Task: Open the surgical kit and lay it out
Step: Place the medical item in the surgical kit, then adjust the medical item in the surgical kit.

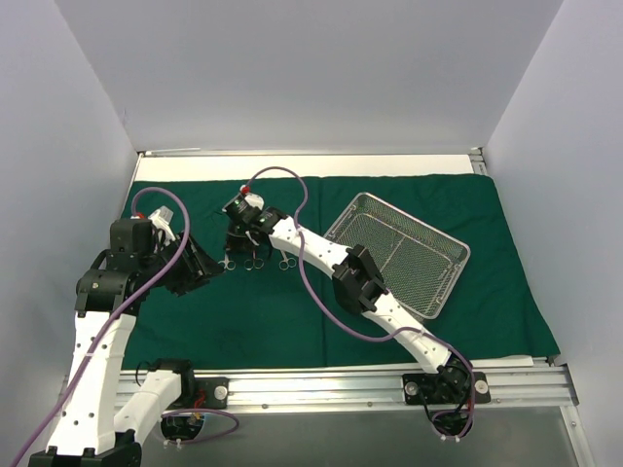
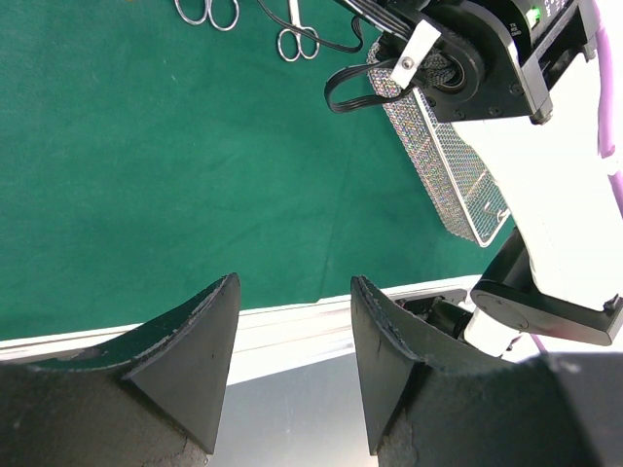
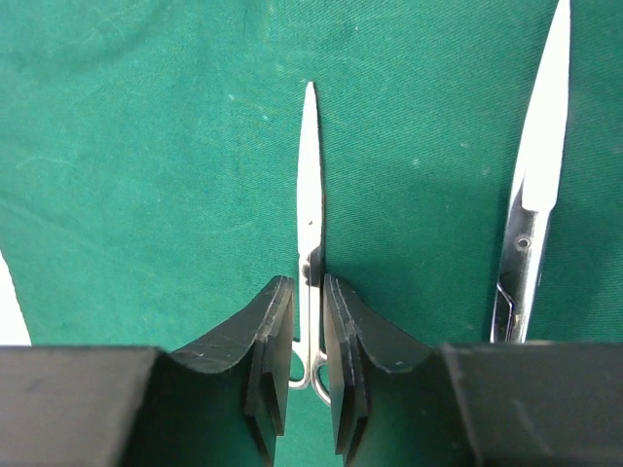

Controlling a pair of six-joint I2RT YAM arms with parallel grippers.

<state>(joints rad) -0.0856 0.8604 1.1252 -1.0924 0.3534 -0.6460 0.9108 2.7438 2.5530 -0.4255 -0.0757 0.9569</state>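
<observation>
The dark green drape (image 1: 243, 321) lies spread flat over the table. The silver wire-mesh tray (image 1: 399, 248) sits on it at the right, empty. Slim steel instruments (image 1: 255, 261) lie in a row on the cloth left of the tray. My right gripper (image 3: 309, 287) points down over one small pair of scissors (image 3: 310, 185); its jaws stand narrowly apart on either side of the shanks, and the scissors rest on the cloth. A larger instrument (image 3: 535, 175) lies to their right. My left gripper (image 2: 295, 292) hangs open and empty over the drape's near edge.
The right arm (image 2: 545, 195) reaches across in front of the tray (image 2: 448, 175). Two ring handles (image 2: 207, 12) show at the top of the left wrist view. A metal rail (image 1: 341, 387) runs along the near edge. White walls enclose the table.
</observation>
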